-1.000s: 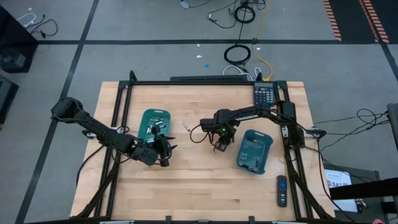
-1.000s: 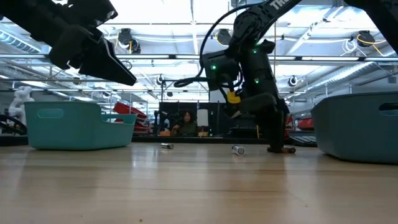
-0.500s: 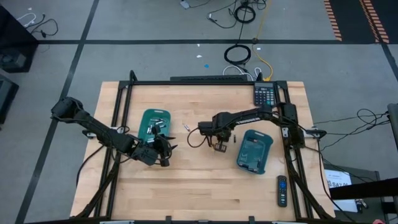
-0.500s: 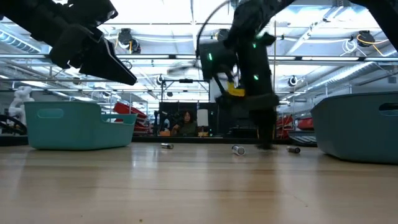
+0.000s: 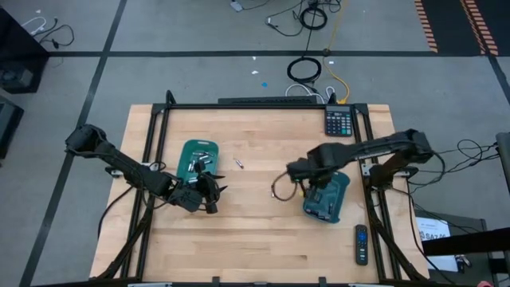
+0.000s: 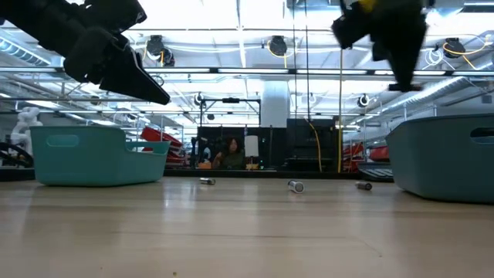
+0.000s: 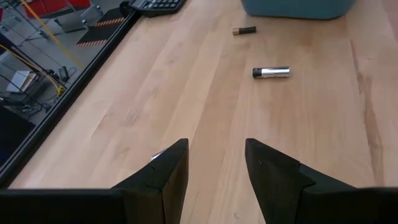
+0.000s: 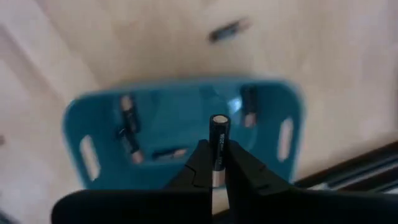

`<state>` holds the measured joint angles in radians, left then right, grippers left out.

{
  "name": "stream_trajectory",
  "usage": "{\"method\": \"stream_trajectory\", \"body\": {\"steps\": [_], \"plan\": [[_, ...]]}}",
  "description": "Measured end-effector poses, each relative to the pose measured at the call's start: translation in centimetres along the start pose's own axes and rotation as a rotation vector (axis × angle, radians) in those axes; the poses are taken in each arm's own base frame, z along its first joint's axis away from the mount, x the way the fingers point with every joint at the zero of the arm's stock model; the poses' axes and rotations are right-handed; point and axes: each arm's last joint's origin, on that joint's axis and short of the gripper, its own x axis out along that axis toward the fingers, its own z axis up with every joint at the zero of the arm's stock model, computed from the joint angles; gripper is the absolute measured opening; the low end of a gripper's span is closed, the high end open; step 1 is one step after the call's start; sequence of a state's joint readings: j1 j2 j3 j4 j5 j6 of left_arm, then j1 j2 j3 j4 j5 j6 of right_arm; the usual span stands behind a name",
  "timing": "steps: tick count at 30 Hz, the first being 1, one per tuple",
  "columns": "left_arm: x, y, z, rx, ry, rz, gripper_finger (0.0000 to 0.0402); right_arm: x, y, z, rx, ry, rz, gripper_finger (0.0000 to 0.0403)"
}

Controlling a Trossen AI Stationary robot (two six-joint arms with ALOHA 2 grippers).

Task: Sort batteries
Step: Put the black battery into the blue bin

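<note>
My right gripper (image 8: pixel 217 151) is shut on a dark thin battery (image 8: pixel 218 129) and hangs high over the right teal tray (image 8: pixel 180 99), where several more batteries lie. From above, that gripper (image 5: pixel 300 171) is at the tray's (image 5: pixel 327 196) left rim. My left gripper (image 7: pixel 215 163) is open and high over bare wood near the left teal tray (image 5: pixel 198 159), which also holds batteries. A silvery battery (image 7: pixel 271 73) and a dark battery (image 7: pixel 244 30) lie loose on the table ahead of it. The low view shows three loose batteries (image 6: pixel 296 185). My right gripper pinches the dark battery between its two fingers (image 8: pixel 200 157) from above, pointing down. The battery lies along the fingers, its free end (image 8: pixel 218 120) past their tips. It is lifted clear, above the right tray.
A calculator (image 5: pixel 339 121) sits at the far right corner and a black remote (image 5: pixel 361 244) near the right edge. A black frame borders the table. Bare wood lies between the trays and along the near side. A person sits in the room behind (image 6: pixel 231 152).
My right gripper has risen from the table's middle, high off the wood, and swung toward the right tray, carrying the dark battery. The three loose batteries on the table have stayed put.
</note>
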<state>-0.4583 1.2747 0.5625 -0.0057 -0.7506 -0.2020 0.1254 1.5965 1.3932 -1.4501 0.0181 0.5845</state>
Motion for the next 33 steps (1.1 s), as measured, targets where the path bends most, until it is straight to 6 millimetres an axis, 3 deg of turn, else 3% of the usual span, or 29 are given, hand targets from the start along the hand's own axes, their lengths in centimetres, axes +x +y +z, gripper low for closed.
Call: {"method": "stream_trajectory", "body": {"steps": [4, 8, 14, 21, 28, 33], "plan": [[0.0, 0.0, 0.2, -0.015, -0.018, -0.004, 0.0169, 0.6, 0.5, -1.3, 0.016, 0.017, 0.001, 0.0038], [0.0, -0.1, 0.3, -0.016, -0.02, -0.014, 0.0169, 1.7, 0.8, -1.8, -0.006, 0.057, -0.021, 0.0097], [0.0, -0.1, 0.3, -0.019, -0.023, -0.017, 0.0169, 0.5, 0.2, -1.5, -0.024, 0.036, -0.047, 0.0172], [0.0, -0.2, 0.6, -0.015, -0.048, -0.023, 0.0169, 1.4, -0.4, 2.4, -0.102, -0.122, -0.028, 0.0188], [0.0, -0.2, 0.7, -0.023, -0.051, -0.031, 0.0169, 6.6, -2.9, 7.4, 0.139, 0.026, -0.039, 0.017], [0.0, -0.2, 0.6, -0.008, -0.045, -0.054, 0.0169, 9.9, -3.5, 9.0, 0.191, 0.186, 0.053, 0.0165]]}}
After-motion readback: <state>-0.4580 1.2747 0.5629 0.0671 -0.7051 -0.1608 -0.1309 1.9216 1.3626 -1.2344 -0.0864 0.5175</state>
